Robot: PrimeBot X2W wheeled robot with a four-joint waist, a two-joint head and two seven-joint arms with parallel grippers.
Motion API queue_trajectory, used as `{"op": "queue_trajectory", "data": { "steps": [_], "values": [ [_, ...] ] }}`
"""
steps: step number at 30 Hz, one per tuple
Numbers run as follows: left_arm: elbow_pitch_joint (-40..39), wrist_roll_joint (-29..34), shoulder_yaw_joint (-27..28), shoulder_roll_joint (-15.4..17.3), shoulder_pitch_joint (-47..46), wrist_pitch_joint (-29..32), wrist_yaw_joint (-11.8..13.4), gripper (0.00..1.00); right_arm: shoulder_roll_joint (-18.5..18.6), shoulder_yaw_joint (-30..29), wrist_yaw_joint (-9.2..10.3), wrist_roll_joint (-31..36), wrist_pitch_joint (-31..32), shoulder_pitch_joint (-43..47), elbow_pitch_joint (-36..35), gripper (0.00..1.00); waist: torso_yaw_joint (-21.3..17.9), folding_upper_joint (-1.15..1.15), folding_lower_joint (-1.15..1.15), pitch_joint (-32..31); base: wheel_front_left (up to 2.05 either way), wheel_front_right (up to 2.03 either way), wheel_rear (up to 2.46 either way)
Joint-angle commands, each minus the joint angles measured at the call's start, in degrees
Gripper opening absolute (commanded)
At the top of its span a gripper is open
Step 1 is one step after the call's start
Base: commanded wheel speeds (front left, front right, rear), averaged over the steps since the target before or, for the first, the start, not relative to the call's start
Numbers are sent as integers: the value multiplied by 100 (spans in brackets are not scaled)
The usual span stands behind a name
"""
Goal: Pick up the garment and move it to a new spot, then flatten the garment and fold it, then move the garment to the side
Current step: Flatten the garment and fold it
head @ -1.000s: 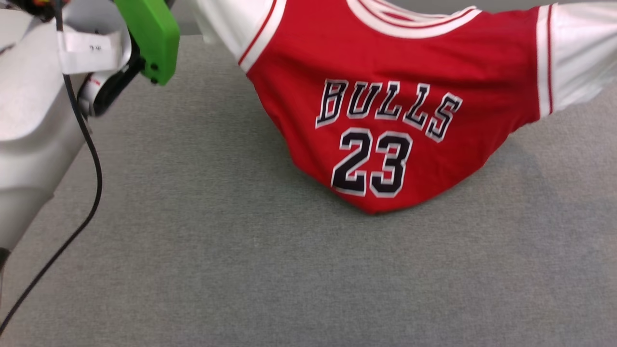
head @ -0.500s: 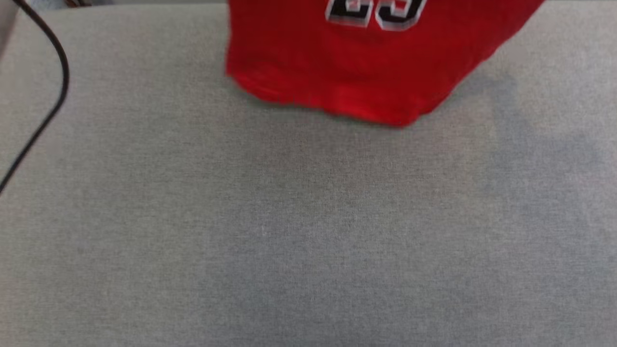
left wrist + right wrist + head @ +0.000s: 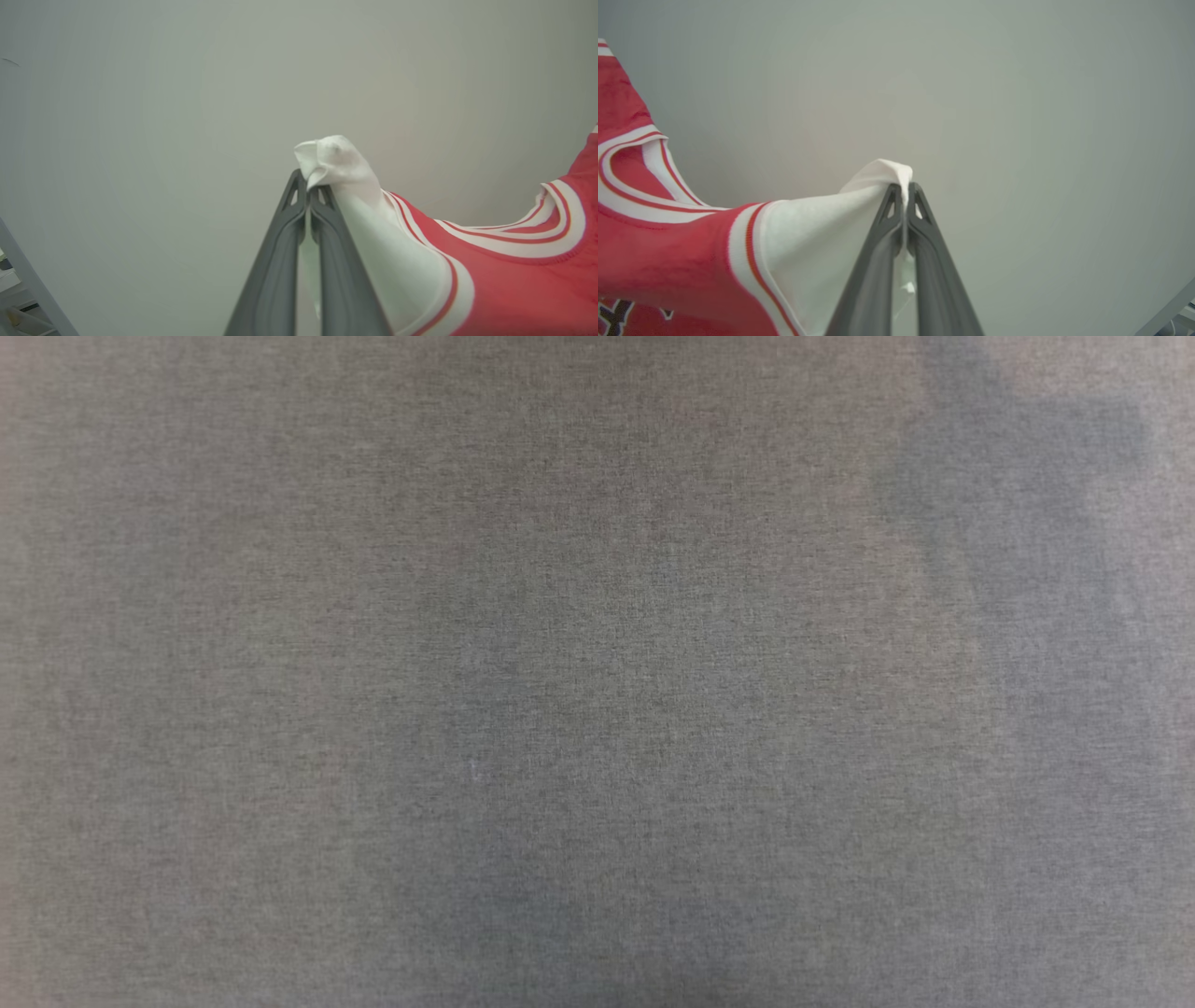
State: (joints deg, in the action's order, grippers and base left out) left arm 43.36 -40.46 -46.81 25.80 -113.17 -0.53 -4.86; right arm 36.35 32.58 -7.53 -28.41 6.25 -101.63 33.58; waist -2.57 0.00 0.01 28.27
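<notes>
**A:** Where's the garment right now, and who has it?

**B:** It is in the air, strung between both arms. Take the collar as the marker. To one side of it, the left gripper has its two dark fingers pressed together on the bunched tip of a white sleeve. On the far side of the collar, the right gripper is clamped just as tight on the other white sleeve. The red body sags below the collar, and a bit of the black lettering shows at the bottom edge of the right wrist view.

**A:** So how far along is the task?

**B:** I'd say early. The pick-up looks done and the carry to a new spot is under way. The shirt hasn't been laid down or flattened, there is no fold in it, and the move to the side is a long way off.

**A:** And the landing place?

**B:** The head view looks down on a grey cloth surface, an even, matte weave with soft shadows across it. I take those to come from the shirt and arms overhead, so the surface probably lies below the collar, though I can't tell how far.

**A:** What about the room?

**B:** A plain pale wall stands behind the collar in both wrist views.
</notes>
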Motion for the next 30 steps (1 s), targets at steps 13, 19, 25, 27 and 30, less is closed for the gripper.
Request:
{"op": "queue_trajectory", "data": {
  "steps": [13,19,25,27,30],
  "values": [
    [838,-346,-220,-15,1431,-875,-229,0,-478,1206,4,-658,-1046,819,962,0,-69,0,-1,-84,0,0,0],
    [778,-642,-352,118,2877,-1201,-251,0,-573,1705,4,-1207,-1513,1949,968,0,3,0,-1,-627,0,0,0],
    [373,-927,-355,325,4378,-1366,-212,0,-326,2206,4,-1686,-1768,3202,596,0,57,0,-1,-1186,0,0,0],
    [153,-1068,-310,385,4930,-1394,-160,0,-186,2311,4,-1815,-1838,3632,426,0,75,0,-1,-1356,0,0,0],
    [-220,-1236,-255,510,5764,-1420,-17,0,34,2416,4,-1959,-1918,4273,146,0,94,0,-1,-1604,0,0,0]
  ]
}}
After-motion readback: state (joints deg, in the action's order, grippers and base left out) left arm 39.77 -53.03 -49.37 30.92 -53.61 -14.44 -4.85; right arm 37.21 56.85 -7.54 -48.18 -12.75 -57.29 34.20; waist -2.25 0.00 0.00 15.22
